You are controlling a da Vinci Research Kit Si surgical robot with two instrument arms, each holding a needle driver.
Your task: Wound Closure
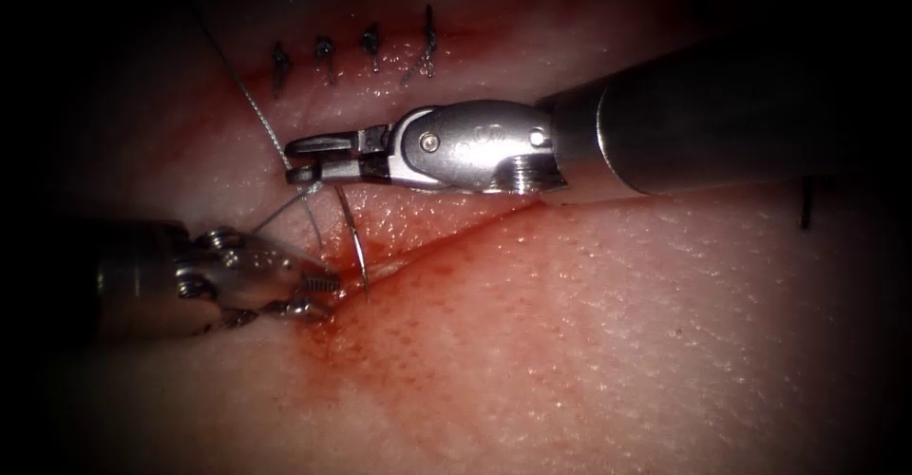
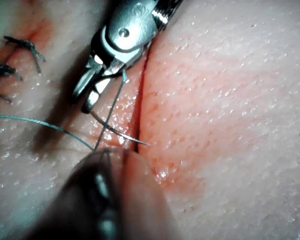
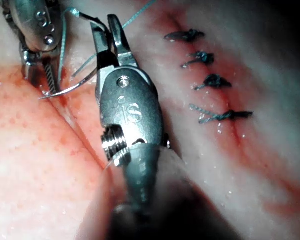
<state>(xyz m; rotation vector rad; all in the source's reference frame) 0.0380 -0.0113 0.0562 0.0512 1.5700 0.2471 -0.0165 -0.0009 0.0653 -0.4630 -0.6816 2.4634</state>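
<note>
Four dark stitches sit in a row on the tissue above the tools, closing the far stretch of the cut; in the right wrist view the same knots show their short cut ends. Red fluid stains the skin around the open part of the cut, which runs slantwise under the right tool's shaft.

The right tool comes in from the right, its jaws parted around the needle at its thread end. The needle curves down from there towards the cut, its point lying at the edge just beside the left tool; I cannot tell whether the tip is in the tissue. Thread runs up and away to the left from the right tool's jaws, and another strand crosses towards the left tool.

The left tool lies low on the left side of the cut, jaws spread and empty, straddling nothing I can make out. The surroundings beyond the tissue are dark.
</note>
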